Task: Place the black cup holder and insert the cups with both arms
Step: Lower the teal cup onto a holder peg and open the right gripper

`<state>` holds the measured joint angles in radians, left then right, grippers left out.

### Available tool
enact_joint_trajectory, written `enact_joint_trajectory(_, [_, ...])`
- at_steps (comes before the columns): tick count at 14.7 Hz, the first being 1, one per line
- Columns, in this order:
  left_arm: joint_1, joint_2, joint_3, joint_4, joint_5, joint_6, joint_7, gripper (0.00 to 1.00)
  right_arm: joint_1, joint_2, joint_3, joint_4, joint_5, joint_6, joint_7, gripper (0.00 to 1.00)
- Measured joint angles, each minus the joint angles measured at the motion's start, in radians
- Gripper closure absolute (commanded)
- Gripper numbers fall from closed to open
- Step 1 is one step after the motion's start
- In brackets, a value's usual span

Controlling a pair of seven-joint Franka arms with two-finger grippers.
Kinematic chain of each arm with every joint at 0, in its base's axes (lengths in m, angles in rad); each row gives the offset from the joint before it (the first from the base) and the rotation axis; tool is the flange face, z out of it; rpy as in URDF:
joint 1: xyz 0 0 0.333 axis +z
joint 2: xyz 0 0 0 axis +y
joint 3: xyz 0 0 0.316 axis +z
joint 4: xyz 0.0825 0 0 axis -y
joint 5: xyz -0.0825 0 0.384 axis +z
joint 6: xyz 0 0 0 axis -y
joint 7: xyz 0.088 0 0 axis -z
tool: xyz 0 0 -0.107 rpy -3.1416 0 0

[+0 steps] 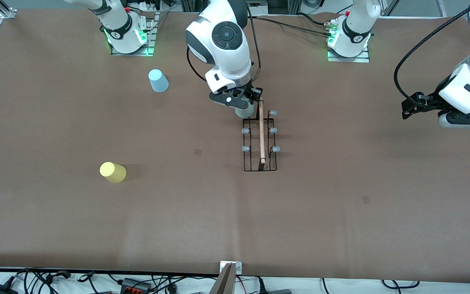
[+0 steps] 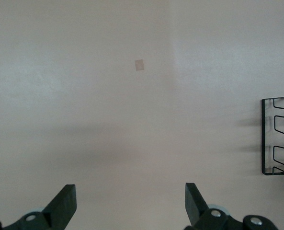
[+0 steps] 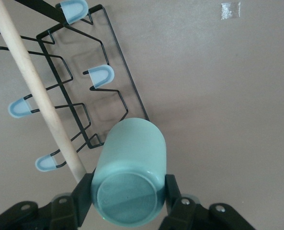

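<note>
The black cup holder [image 1: 260, 169] lies mid-table with its wooden handle [image 1: 262, 134] pointing toward the front camera. My right gripper [image 1: 244, 107] is shut on the pale grey-green cup [image 1: 245, 111], mouth down over the holder's end farthest from the front camera, hiding one peg. In the right wrist view the fingers clamp the cup [image 3: 130, 177] beside the handle [image 3: 39, 91]. The light blue cup [image 1: 158, 80] and yellow cup [image 1: 113, 172] sit toward the right arm's end. My left gripper [image 1: 412, 107] waits open and empty toward the left arm's end; its wrist view shows the gripper [image 2: 130, 191] over bare table and the holder's edge [image 2: 263, 139].
Two small tape marks [image 1: 197, 152] [image 1: 366, 199] lie on the brown table. The arm bases [image 1: 129, 38] [image 1: 348, 45] stand along the edge farthest from the front camera. Cables [image 1: 137, 281] and a metal bracket [image 1: 230, 271] line the nearest edge.
</note>
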<state>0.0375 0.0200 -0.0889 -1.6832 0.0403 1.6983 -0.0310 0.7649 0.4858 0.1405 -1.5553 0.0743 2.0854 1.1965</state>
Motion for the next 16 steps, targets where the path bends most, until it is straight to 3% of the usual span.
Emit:
enact_joint_trajectory(3, [0.000,0.000,0.000,0.000,0.000,0.000,0.000,0.00,0.001,0.020,0.001,0.000,-0.001,0.026,0.000,0.72])
enact_joint_trajectory(5, [0.000,0.000,0.000,0.000,0.000,0.000,0.000,0.00,0.002,0.032,0.001,0.000,-0.009,0.040,0.000,0.24])
enact_joint_trajectory(6, [0.000,0.000,0.000,0.000,0.000,0.000,0.000,0.00,0.002,0.036,0.001,0.000,-0.012,0.045,0.000,0.10])
enact_joint_trajectory(7, [0.000,0.000,0.000,0.000,0.000,0.000,0.000,0.00,0.002,0.039,0.001,0.000,-0.014,0.048,0.000,0.03])
enact_joint_trajectory(8, [0.000,0.000,0.000,0.000,0.000,0.000,0.000,0.00,0.002,0.042,0.001,0.000,-0.014,0.050,0.000,0.00])
enact_joint_trajectory(16, [0.004,0.000,0.000,-0.001,0.000,0.000,0.000,0.00,-0.020,0.024,-0.009,0.030,-0.019,0.051,-0.046,0.00])
